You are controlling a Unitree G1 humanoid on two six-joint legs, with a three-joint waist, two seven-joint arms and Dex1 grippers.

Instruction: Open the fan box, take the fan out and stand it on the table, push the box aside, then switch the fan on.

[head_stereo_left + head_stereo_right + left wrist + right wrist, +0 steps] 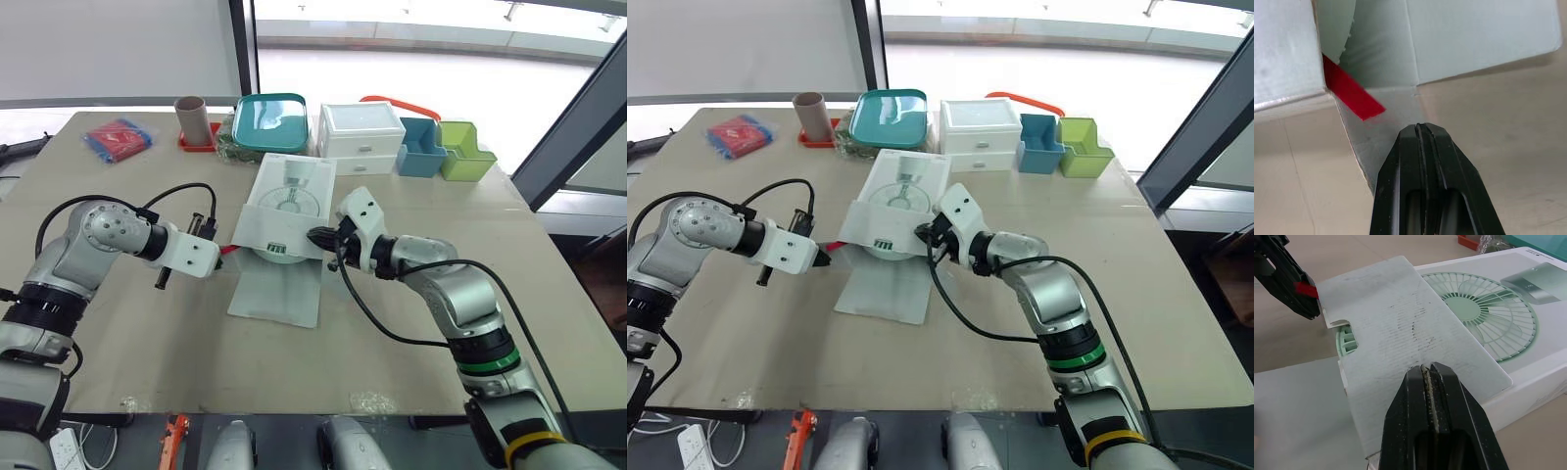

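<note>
Nearest me, one long flap (277, 289) of the box (291, 188) lies flat on the table (118, 323), running out toward the front edge. The box sits mid-table with its printed top facing up. A second flap (1400, 323) is hinged at its front end and is folded back over the printed top. Under that flap the pale green rim of the fan (1346, 340) peeks out, so the fan is inside the box, lying down.

The left gripper (1420, 128) comes in low from the box's left. Its two fingers are pressed together with nothing between them. The tip is just short of a red strip (1349, 93) that sticks out from the box's front left corner, and it hangs over the edge of the flat flap.

The right gripper (1429, 367) comes in from the box's right. Its fingers are also pressed tight together, with only a thin seam showing, and they pinch nothing. The tip is at the near edge of the folded-back flap, though I cannot tell whether it touches it.

Along the far edge, right by the box's far end, there is a row of things. From left to right they are a red packet (118, 137), a cardboard tube (191, 119), a teal-lidded tub (270, 121), white drawers (360, 132), a blue bin (421, 147) and a green bin (464, 152).
</note>
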